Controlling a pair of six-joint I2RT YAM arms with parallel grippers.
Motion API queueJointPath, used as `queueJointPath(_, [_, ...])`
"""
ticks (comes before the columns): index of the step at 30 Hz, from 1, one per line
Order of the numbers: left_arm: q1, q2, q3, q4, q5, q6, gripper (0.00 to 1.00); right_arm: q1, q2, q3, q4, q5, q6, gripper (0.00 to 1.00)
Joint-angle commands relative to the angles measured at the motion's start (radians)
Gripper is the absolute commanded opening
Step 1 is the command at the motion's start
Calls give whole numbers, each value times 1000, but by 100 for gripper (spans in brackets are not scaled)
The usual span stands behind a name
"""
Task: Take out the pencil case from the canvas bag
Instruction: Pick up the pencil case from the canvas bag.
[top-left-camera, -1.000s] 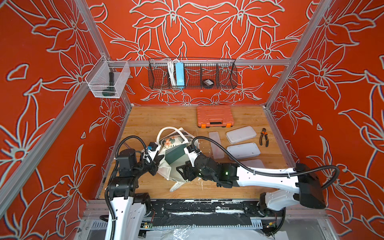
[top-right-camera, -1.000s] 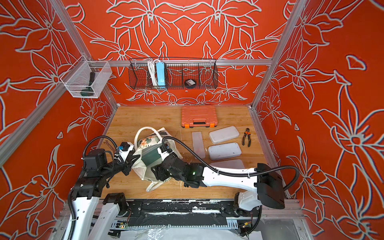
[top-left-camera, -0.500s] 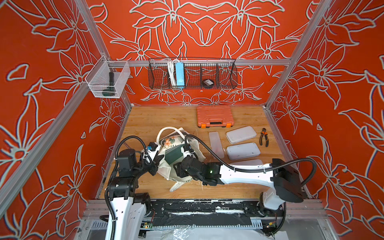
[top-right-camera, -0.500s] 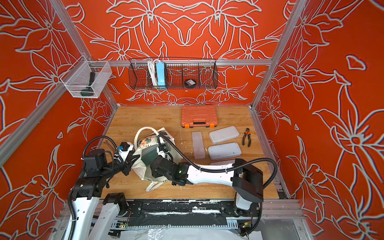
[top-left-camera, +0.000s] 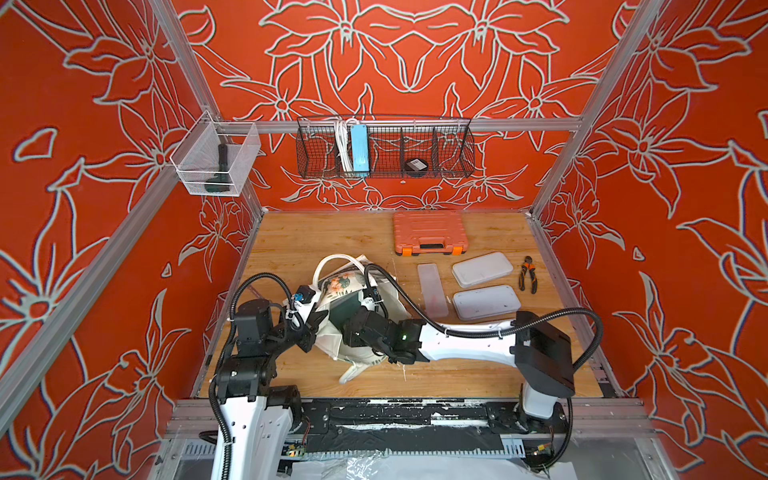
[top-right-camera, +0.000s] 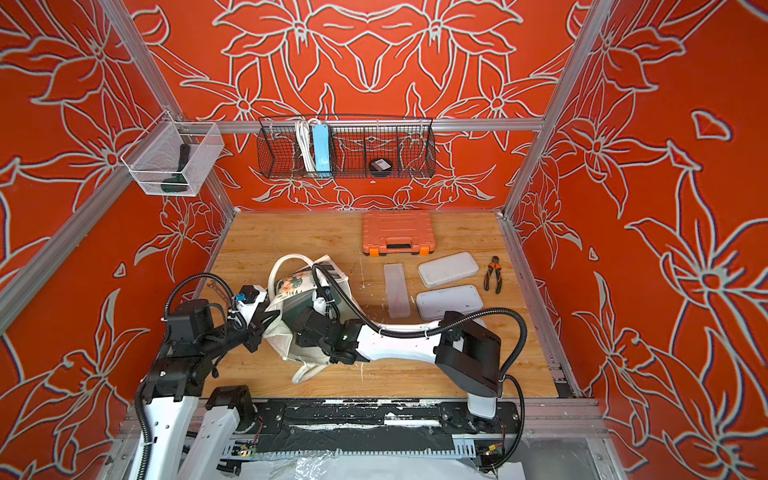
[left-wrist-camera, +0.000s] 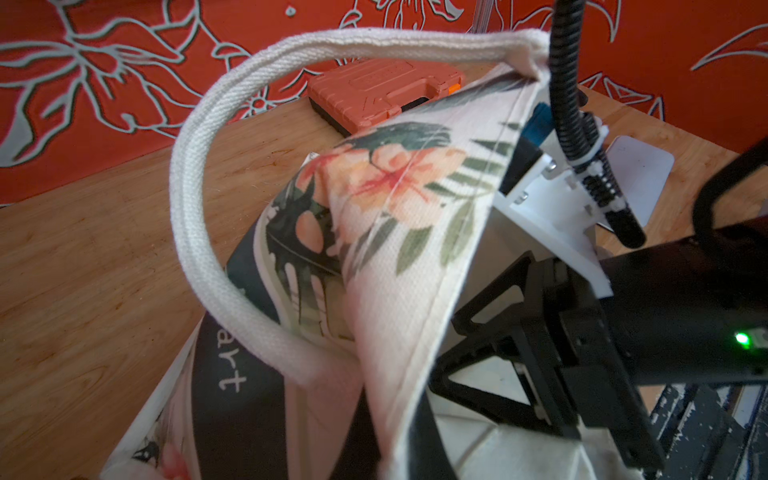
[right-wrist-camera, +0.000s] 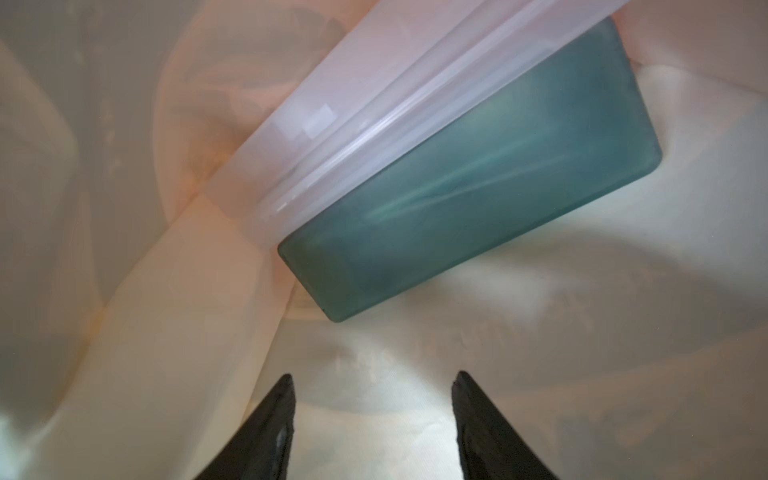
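A cream canvas bag (top-left-camera: 343, 282) lies on a wooden table (top-left-camera: 332, 232), with the white letters "art" on its dark band. The left gripper (top-left-camera: 312, 330) pinches its rim. Inside, the right gripper (right-wrist-camera: 372, 378) gapes empty before a teal pencil case (right-wrist-camera: 478, 187), whose long axis slants away, one corner nearest.

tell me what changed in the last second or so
The right gripper pushed deeper into the canvas bag, its arm folding in toward the bag; its jaws are open, short of the pencil case. The left gripper stayed shut on the bag's rim; the orange tool case did not move.
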Motion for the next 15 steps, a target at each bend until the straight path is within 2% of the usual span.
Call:
queueJointPath(1, [7,-9,-15,-43,8,7,0,-26,20,21,11,1,66,61])
queueJointPath(9, [7,-10,-16,-41,21,7,0,-48,45,-21,103,61,300,61])
queueJointPath(15, [8,-13,-16,-47,34,15,0,-50,83,-59,296,79,467,59])
